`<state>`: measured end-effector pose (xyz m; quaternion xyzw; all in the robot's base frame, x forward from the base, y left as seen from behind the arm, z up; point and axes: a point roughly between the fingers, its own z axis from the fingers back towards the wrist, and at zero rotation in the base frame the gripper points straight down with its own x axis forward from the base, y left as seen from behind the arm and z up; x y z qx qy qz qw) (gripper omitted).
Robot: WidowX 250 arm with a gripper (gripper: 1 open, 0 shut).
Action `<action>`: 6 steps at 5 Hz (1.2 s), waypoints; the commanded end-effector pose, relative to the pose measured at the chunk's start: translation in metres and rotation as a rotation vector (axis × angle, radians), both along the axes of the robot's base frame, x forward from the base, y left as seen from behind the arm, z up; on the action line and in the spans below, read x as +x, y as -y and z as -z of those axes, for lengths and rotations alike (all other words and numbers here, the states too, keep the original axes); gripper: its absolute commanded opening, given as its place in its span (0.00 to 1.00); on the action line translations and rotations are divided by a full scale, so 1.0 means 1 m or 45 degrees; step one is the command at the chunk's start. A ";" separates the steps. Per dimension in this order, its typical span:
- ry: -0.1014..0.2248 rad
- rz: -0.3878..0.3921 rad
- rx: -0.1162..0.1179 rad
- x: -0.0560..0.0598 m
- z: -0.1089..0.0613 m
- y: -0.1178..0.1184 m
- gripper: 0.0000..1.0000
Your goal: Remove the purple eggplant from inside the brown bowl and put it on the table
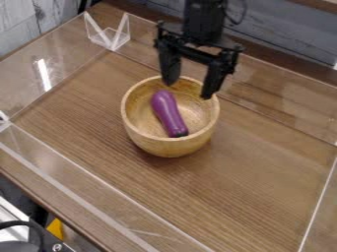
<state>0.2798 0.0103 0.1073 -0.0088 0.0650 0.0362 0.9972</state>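
The purple eggplant (168,113) lies inside the brown bowl (170,141), its length running from upper left to lower right. The bowl sits near the middle of the table (250,177). My gripper (192,81) hangs over the bowl's far rim, pointing straight down. Its two black fingers stand wide apart with nothing between them, one on each side just above the eggplant's upper end. The gripper does not touch the eggplant.
Low clear acrylic walls (79,202) run along the table's edges. A small clear triangular stand (108,31) sits at the back left corner. Bare wood lies right of and in front of the bowl.
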 end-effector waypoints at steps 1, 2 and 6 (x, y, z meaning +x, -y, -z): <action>0.096 -0.075 -0.002 -0.002 -0.015 -0.012 1.00; 0.104 -0.170 -0.010 -0.003 -0.012 -0.018 1.00; 0.175 -0.447 -0.029 -0.003 0.007 -0.029 1.00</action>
